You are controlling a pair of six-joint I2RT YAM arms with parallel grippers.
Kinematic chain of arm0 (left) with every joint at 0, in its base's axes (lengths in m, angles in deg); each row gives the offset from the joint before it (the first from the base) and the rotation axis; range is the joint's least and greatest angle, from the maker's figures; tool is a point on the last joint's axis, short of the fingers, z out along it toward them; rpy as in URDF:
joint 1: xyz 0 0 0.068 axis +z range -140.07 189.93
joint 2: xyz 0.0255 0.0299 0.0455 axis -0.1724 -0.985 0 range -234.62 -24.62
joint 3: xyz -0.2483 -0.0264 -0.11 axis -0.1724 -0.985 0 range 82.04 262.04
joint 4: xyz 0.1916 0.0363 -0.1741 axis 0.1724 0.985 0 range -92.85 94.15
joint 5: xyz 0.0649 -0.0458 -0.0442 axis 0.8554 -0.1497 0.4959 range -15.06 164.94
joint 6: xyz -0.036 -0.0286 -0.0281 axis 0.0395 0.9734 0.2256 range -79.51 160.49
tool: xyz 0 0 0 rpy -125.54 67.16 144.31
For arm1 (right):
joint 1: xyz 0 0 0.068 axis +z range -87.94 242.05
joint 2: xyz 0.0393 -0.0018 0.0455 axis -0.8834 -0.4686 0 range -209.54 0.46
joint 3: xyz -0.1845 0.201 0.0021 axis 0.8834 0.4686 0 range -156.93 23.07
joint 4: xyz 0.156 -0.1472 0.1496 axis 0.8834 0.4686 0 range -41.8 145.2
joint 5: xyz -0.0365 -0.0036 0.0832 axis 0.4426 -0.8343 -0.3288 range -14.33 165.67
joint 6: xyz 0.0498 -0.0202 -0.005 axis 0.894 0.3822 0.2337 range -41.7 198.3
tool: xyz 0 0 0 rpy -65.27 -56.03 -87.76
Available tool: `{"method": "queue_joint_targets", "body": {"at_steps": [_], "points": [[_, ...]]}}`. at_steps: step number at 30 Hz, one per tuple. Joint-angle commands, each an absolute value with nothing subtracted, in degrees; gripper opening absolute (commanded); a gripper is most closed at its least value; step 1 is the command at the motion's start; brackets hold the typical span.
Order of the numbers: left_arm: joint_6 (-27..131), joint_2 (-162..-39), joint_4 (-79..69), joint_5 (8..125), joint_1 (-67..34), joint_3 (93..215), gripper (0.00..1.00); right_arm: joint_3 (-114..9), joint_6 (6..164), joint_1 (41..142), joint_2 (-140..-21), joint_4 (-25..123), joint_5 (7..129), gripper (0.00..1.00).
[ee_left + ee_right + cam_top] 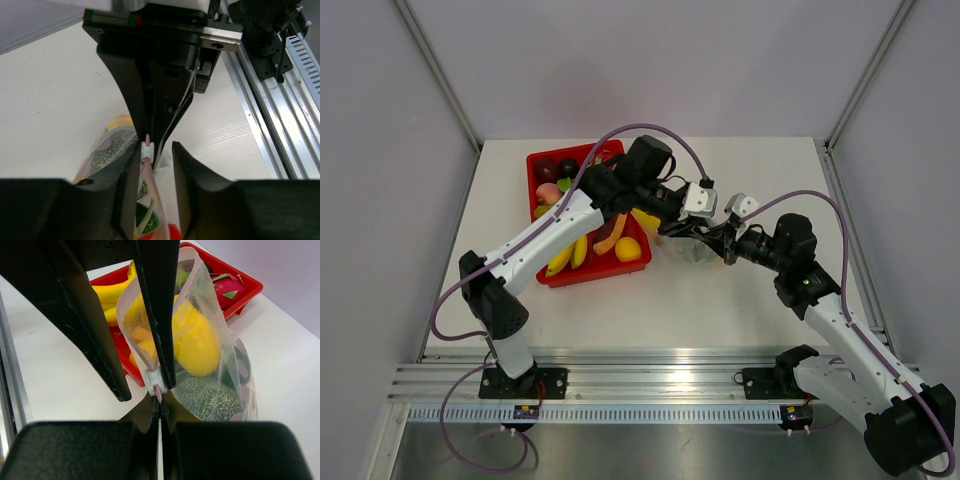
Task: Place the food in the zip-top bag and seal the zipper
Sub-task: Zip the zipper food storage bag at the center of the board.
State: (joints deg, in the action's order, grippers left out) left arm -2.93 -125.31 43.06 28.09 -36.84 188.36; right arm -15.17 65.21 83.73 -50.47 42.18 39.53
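Observation:
The clear zip-top bag (695, 248) hangs between my two grippers, just right of the tray. It holds a yellow fruit (197, 340), the netted melon (210, 397) and red and green pieces (172, 232). My right gripper (160, 405) is shut on the end of the pink zipper strip (150, 185), just past its white slider (154, 380). My left gripper (156, 147) is open. Its fingers (127, 175) straddle the strip, which lies against the left one, at the slider (147, 148). In the top view the left gripper (692, 225) and right gripper (718, 238) meet nose to nose.
The red tray (535, 165) sits left of the bag under my left arm, with bananas (570, 255), an orange fruit (628, 249) and other toy fruit in it. Aluminium rails (280, 115) run along the table's near edge. Walls close in the back and sides.

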Motion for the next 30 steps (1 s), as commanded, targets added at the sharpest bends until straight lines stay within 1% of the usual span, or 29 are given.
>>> {"method": "queue_joint_targets", "body": {"at_steps": [1, 4, 7, 8, 11, 14, 15, 17, 18, 20, 25, 30], "points": [[-3.1, -125.8, 43.3, 25.4, -37.2, 191.1, 0.29, -17.5, 64.8, 83.0, -50.3, 39.7, 39.5, 0.0], [-2.2, -125.9, 42.7, 25.8, -37.2, 191.1, 0.27, -17.5, 64.9, 82.9, -50.2, 39.7, 39.6, 0.0], [-1.6, -126.2, 42.4, 26.0, -37.2, 191.2, 0.29, -17.5, 64.9, 82.8, -50.1, 39.7, 39.7, 0.0], [-1.4, -126.4, 42.2, 26.1, -37.2, 191.2, 0.32, -17.6, 65.0, 82.9, -50.0, 39.8, 39.7, 0.0], [-1.1, -126.7, 42.1, 26.4, -37.2, 191.3, 0.33, -17.7, 65.0, 82.7, -49.7, 39.9, 39.9, 0.0], [0.1, -127.0, 41.5, 27.4, -37.2, 191.2, 0.26, -17.8, 64.9, 82.6, -49.5, 39.9, 40.2, 0.0], [0.6, -127.0, 41.4, 27.6, -37.2, 191.2, 0.18, -17.8, 65.0, 82.6, -49.4, 39.9, 40.2, 0.0], [0.8, -127.0, 41.2, 27.8, -37.2, 190.8, 0.11, -17.9, 65.2, 82.5, -49.3, 39.9, 40.7, 0.0], [0.8, -127.1, 41.2, 28.0, -37.2, 190.8, 0.01, -17.9, 65.5, 82.4, -49.3, 39.8, 41.0, 0.0], [1.0, -126.8, 41.3, 28.7, -37.2, 190.6, 0.0, -17.5, 65.7, 82.4, -48.8, 39.1, 42.9, 0.0], [0.8, -125.4, 40.2, 33.0, -36.9, 187.4, 0.0, -15.1, 66.9, 82.4, -46.0, 36.9, 55.4, 0.0], [3.3, -125.1, 39.2, 32.2, -34.1, 185.3, 0.0, -12.1, 68.0, 82.1, -42.6, 33.3, 62.9, 0.0]]}}
